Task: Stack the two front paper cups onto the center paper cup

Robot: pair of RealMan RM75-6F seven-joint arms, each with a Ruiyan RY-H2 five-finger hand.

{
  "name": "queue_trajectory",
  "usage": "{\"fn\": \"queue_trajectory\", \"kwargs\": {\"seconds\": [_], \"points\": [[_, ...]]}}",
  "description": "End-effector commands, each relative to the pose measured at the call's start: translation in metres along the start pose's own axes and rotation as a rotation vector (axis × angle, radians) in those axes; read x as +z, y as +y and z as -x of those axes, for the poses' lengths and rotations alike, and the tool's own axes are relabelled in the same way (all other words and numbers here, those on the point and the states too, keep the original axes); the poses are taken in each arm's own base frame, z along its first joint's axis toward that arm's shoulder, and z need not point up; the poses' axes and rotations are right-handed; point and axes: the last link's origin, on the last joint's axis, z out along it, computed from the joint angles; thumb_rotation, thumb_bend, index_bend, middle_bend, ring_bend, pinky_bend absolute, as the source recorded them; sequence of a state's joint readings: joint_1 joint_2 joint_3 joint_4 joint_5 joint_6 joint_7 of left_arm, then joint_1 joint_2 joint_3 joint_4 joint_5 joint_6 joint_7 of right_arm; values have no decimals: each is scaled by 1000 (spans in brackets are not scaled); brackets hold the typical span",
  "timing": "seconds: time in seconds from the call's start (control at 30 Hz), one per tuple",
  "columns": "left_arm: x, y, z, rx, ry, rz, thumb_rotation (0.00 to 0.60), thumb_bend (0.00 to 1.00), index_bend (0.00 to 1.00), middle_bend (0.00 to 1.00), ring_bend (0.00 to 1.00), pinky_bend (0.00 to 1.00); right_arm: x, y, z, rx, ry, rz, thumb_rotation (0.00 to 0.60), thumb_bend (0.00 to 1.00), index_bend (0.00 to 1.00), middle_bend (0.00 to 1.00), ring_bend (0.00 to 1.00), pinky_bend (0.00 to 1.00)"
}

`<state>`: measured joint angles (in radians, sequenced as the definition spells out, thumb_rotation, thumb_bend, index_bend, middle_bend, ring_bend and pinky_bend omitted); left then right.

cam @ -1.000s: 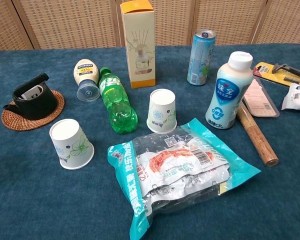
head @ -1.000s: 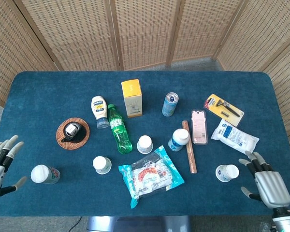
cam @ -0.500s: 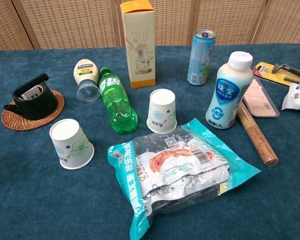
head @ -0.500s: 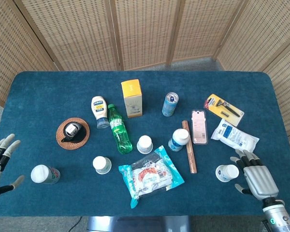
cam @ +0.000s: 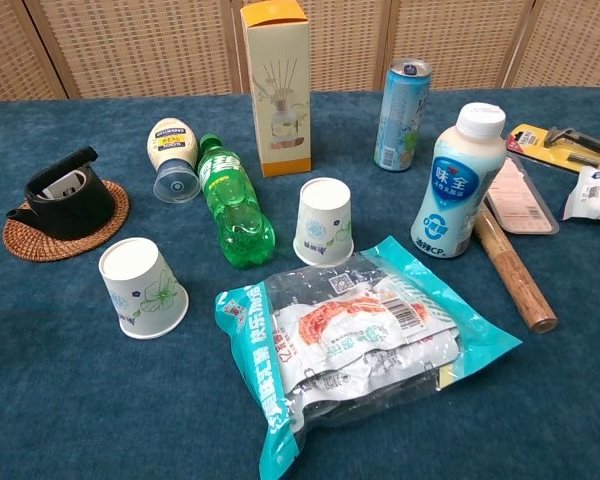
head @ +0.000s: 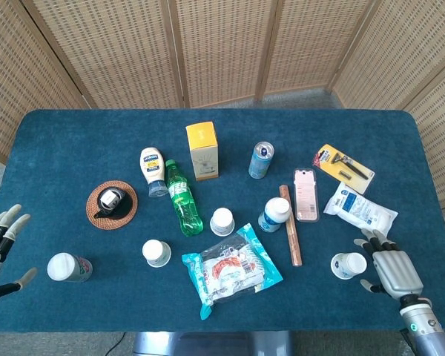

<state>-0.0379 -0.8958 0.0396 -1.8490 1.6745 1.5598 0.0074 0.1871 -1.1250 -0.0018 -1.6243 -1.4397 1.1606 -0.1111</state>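
Observation:
Several white paper cups stand on the blue table point(head: 74, 141). The center cup point(head: 222, 221) point(cam: 324, 222) is beside the green bottle. Another cup point(head: 156, 253) point(cam: 143, 287) stands front left of it. A white-lidded can point(head: 69, 267) is near the front left corner, and a third cup point(head: 348, 265) is at the front right. My right hand point(head: 389, 268) sits just right of that third cup, fingers apart, holding nothing; I cannot tell whether it touches the cup. My left hand point(head: 0, 248) hovers at the left edge, fingers spread, left of the white-lidded can. The chest view shows neither hand.
A snack bag point(head: 231, 268) lies in front of the center cup. A green bottle point(head: 184, 198), a milk bottle point(head: 275, 214) and a wooden stick point(head: 290, 225) flank that cup. Further back are a can point(head: 260, 159), a box point(head: 202, 150), a mayonnaise bottle point(head: 152, 170) and a coaster point(head: 112, 205).
My right hand has moved down and in from the front right corner, closing on the front right cup. The left hand has drifted slightly left. No cup has moved.

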Motion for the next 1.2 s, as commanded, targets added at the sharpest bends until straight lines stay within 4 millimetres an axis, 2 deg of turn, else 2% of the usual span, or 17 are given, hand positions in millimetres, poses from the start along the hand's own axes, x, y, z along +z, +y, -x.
{"fn": "queue_trajectory", "kwargs": {"seconds": [0.03,0.3,0.53,0.7,0.87,1.2], "points": [[0,-1,0,2,0,-2,600,272,48,0,0,87,4,1,4,10,-11,1,600,219,194,0,0,220],[0,-2,1,9,-3,-7,600,272,49,0,0,87,12,2,14,24,-28,-2,600,221,196,0,0,233],[1,-3,3,16,-6,-15,600,272,49,0,0,87,15,6,21,40,-33,-4,600,226,211,35,0,308],[1,-3,3,18,-6,-16,600,272,48,0,0,87,15,7,23,55,-16,-13,600,241,229,137,0,333],[1,-3,4,21,-8,-15,600,272,49,0,0,87,16,9,27,65,2,-17,600,298,315,271,44,352],[1,-4,5,24,-10,-18,600,272,48,0,0,87,14,11,31,78,13,-23,600,328,409,363,96,359]]}}
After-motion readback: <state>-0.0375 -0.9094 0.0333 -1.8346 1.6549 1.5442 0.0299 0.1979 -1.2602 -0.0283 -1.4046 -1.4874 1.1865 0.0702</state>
